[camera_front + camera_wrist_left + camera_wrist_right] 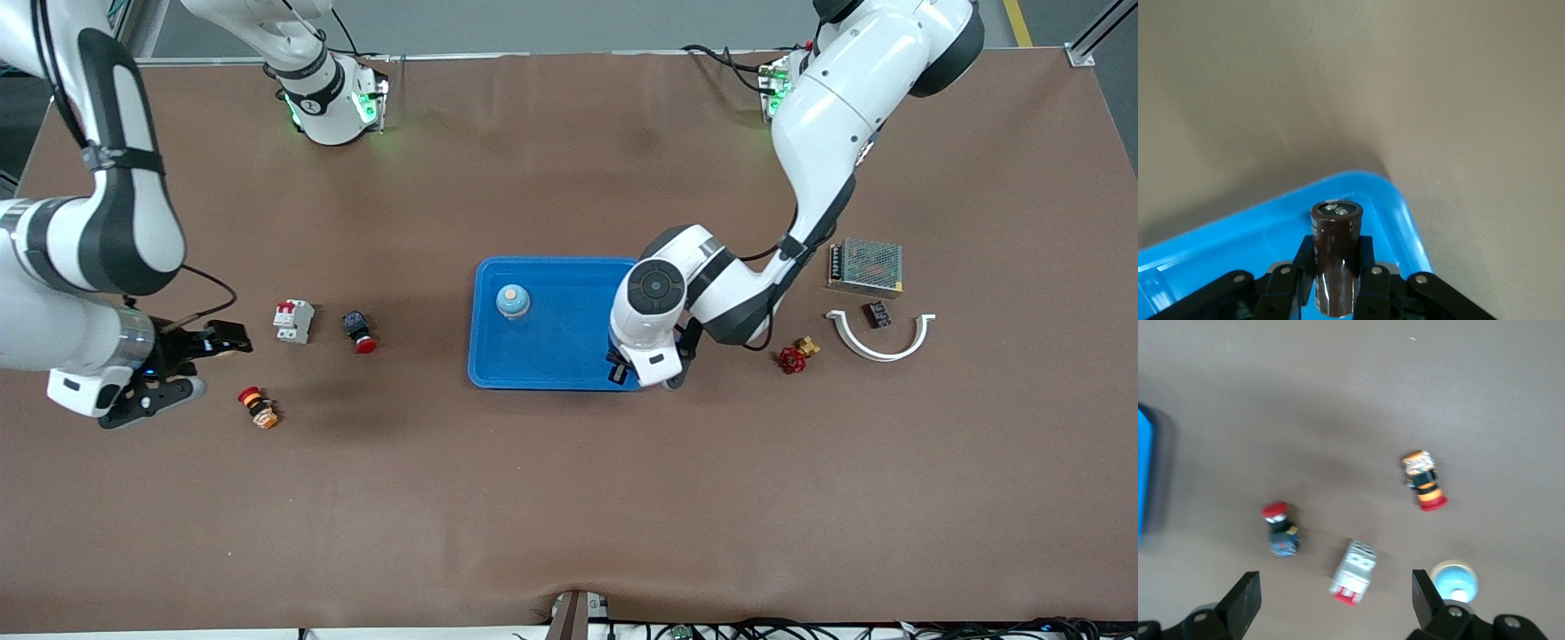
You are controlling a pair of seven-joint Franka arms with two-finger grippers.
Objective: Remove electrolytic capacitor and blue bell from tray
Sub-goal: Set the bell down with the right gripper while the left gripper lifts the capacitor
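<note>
Left gripper (1336, 283) clamped on electrolytic capacitor (1336, 257), low in tray (551, 356) corner, not yet out. Blue bell (513, 301) untouched in tray. Right gripper (1331, 600) spread wide, empty, moving over the table.

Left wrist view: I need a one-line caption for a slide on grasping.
Left tool shut on the dark brown cylindrical electrolytic capacitor, upright over a corner of the shallow bright-blue plastic tray.
</note>
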